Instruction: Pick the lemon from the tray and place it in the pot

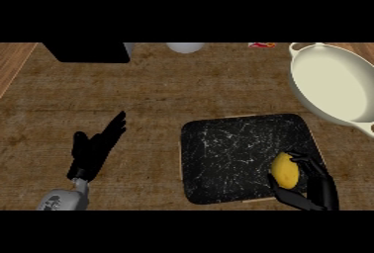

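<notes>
Lemon (pixel 285 170) at lower right corner of black speckled tray (pixel 226 158), over tray surface. Right hand (pixel 310 185) curls round lemon, fingers (pixel 306 160) wrapping over top and right side, thumb below. Cream pot (pixel 332 86) at upper right of worktop (pixel 146 94), apart from tray, nothing inside. Left hand (pixel 95 146) rests left of tray, fingers straight and pressed together, pointing up-right, holding nothing. Dark box (pixel 87 52) and white object (pixel 185 47) at far edge.

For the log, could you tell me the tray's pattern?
Black with white marbled flecks on the tray, seen in the head view.
</notes>
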`<state>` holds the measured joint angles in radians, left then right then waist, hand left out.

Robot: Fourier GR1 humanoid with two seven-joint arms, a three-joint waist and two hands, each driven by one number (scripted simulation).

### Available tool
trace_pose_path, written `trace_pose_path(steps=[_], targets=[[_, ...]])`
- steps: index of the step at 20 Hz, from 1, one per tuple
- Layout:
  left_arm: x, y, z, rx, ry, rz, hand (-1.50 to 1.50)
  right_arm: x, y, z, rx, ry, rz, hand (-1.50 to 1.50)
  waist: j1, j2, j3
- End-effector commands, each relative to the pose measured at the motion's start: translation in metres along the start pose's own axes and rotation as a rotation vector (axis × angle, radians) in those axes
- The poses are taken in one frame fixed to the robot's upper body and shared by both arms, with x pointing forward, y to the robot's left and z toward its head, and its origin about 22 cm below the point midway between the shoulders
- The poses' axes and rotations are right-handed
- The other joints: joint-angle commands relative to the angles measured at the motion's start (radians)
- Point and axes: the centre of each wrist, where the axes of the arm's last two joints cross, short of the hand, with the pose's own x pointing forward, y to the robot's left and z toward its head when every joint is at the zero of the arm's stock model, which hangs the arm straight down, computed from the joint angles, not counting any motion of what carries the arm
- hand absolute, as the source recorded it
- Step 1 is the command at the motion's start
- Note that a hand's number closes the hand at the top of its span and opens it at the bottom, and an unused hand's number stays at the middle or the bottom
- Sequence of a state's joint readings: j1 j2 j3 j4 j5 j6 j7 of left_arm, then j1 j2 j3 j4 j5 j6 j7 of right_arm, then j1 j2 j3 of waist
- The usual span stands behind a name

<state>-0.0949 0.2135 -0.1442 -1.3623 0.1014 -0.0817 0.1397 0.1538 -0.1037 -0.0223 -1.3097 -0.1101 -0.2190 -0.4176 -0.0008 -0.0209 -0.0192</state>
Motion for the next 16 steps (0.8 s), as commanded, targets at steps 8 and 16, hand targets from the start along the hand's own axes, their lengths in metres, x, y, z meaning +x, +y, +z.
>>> trace_pose_path(steps=[8,16], targets=[[-0.002,-0.013,0.006,-0.013,0.0,0.0,0.0,0.028,-0.252,-0.028,-0.299,-0.068,0.178,1.5,0.017,0.024,0.024],[0.003,-0.015,-0.011,-0.013,-0.011,0.007,0.0,0.034,-0.271,-0.052,-0.302,-0.101,0.383,1.5,0.004,0.023,0.02]])
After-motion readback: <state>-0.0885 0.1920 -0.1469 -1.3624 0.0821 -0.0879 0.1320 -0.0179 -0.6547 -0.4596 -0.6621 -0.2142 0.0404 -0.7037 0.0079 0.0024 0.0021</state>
